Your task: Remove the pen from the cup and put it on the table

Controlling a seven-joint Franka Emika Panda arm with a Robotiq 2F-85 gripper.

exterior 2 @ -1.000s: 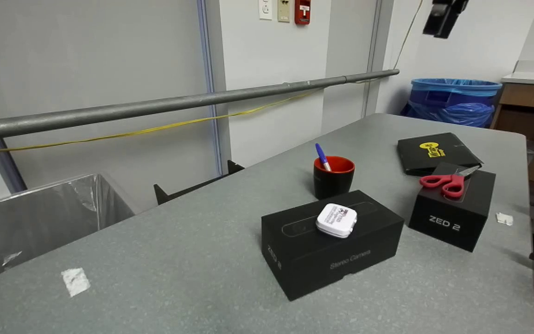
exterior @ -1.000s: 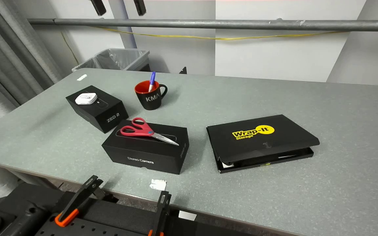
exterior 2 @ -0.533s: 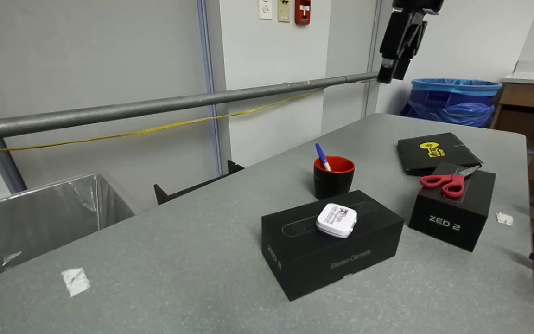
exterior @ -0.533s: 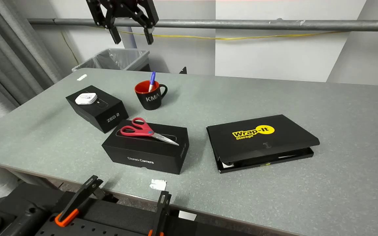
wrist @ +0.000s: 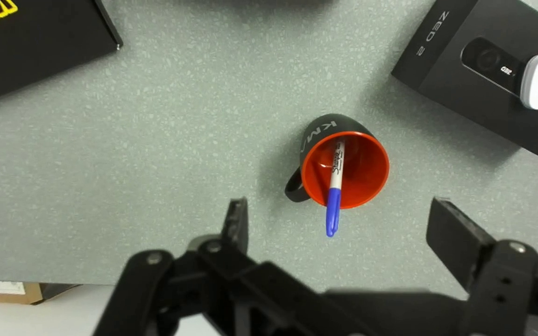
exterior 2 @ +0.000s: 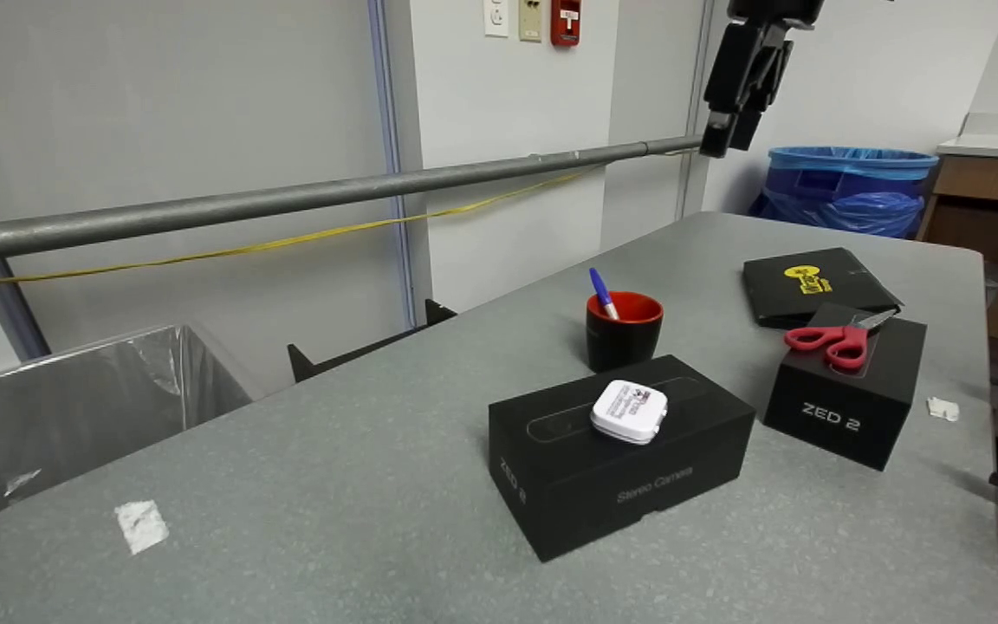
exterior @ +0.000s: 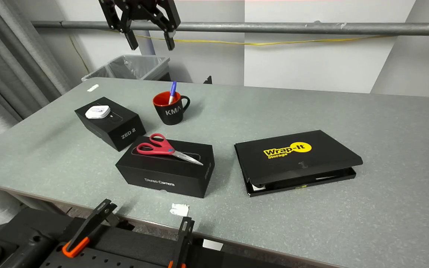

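Observation:
The blue-capped pen with a white barrel [exterior: 173,89] leans in the dark mug, the cup [exterior: 167,113], which has a red-orange inside and a side handle. The pen [exterior 2: 601,289] and the cup [exterior 2: 622,345] also show in an exterior view. The cup stands upright on the grey table [exterior: 385,208]. My gripper [exterior: 151,48] is open and empty, high above the table, pointing down. It also shows in an exterior view [exterior 2: 727,147]. In the wrist view the pen [wrist: 337,177] in the cup [wrist: 367,175] appears between the spread fingers [wrist: 338,205], apart from both. The pen's lower end lies inside the cup.
A black box with a white case [exterior: 98,112] stands beside the cup. Another black box [exterior: 162,175] carries red-handled scissors [exterior: 156,147]. A flat black Wrap-It box [exterior: 296,160] lies farther along the table. A grey pipe [exterior: 237,27] runs behind the table; a lined bin [exterior: 136,69] stands past its edge.
One second ago only the gripper's fingertips showed at the top edge. It came down by half a second ago and has barely shifted since. The pen and cup have not moved.

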